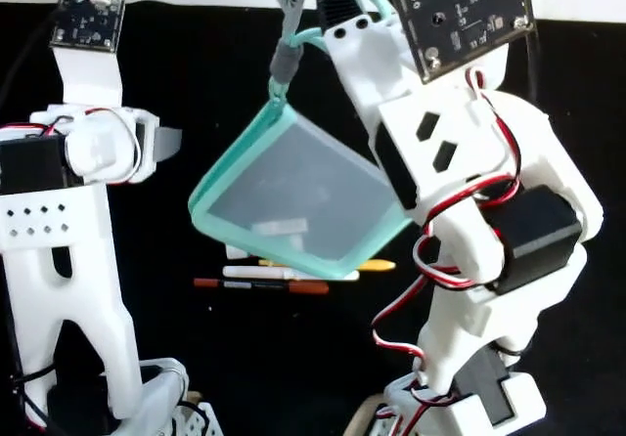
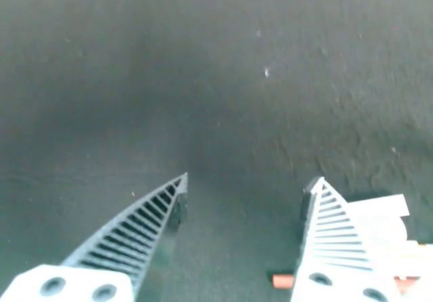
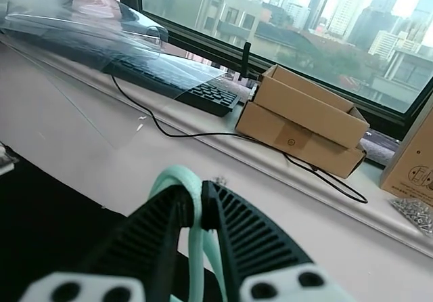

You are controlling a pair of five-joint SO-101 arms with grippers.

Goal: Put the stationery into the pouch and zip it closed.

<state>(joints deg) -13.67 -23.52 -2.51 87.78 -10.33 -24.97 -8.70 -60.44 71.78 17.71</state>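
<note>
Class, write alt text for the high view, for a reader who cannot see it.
The right gripper holds a translucent, mint-edged pouch by its loop, tilted in the air above a black table. Several pens lie on the table under it. The left arm stands at the other side, apart from the pouch.

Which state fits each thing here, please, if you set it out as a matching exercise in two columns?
1 pouch
2 pens
3 left hand
4 right hand

A open above the table
B lying on the table
C hanging tilted in the air
D shut on the pouch's loop

Pairs: 1-C, 2-B, 3-A, 4-D
</note>
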